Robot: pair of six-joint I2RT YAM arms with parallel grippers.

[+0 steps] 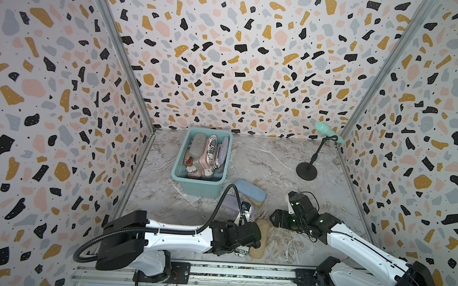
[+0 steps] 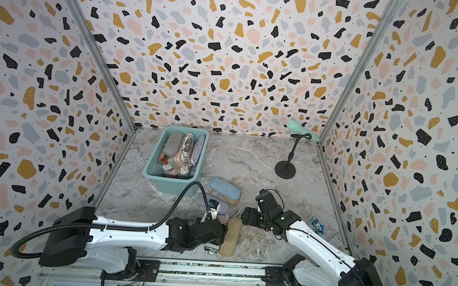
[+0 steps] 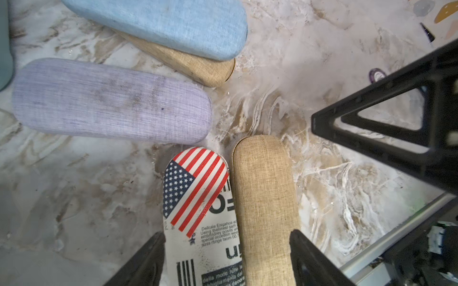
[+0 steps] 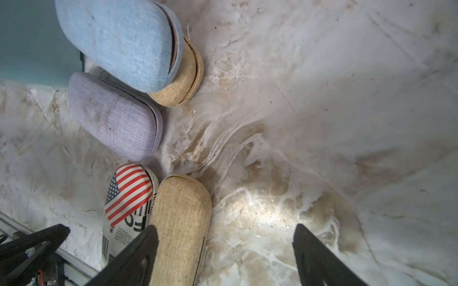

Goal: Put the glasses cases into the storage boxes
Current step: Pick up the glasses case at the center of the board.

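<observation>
Partly | tan case (image 3: 198, 66) under blue case (image 3: 161, 24) | newsprint case (image 1: 242, 251) under left arm (image 1: 177, 235)

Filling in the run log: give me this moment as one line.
stage: pre-grasp | left jaws: open, astride flag case and tan case | right jaws: open, empty | tub: part-filled

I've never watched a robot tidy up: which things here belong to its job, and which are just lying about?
Job: teal tub holding several cases; loose: light blue case, tan case beneath it, lavender case, flag-print case, tan case beside it.
Lying about: mint microphone on black stand, small blue toy.
</observation>
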